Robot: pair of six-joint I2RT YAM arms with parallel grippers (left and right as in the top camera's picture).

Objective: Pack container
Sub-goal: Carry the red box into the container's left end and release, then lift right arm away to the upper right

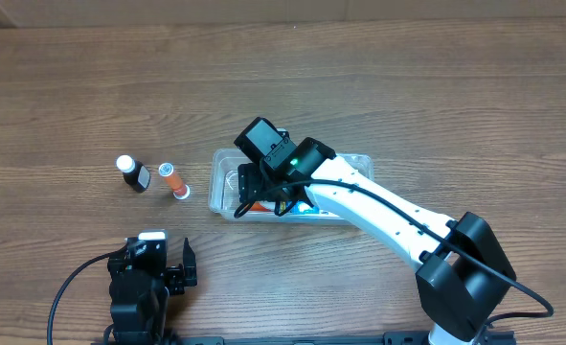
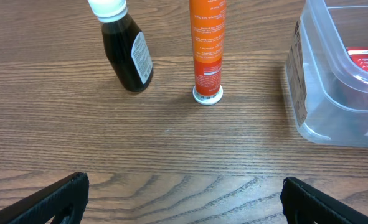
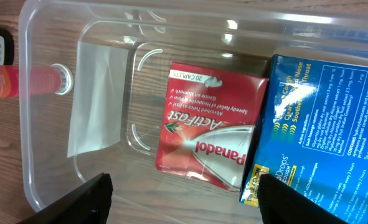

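Observation:
The clear plastic container sits mid-table; it also shows in the left wrist view and the right wrist view. Inside lie a red Panadol box and a blue cough-drops box. My right gripper hovers open and empty over the container's left part. An orange tube and a dark bottle with a white cap stand left of the container; both show in the left wrist view, bottle, tube. My left gripper is open and empty near the front edge.
Bare wooden tabletop lies around the objects. The right arm reaches diagonally from the front right to the container. A black cable loops by the left arm's base.

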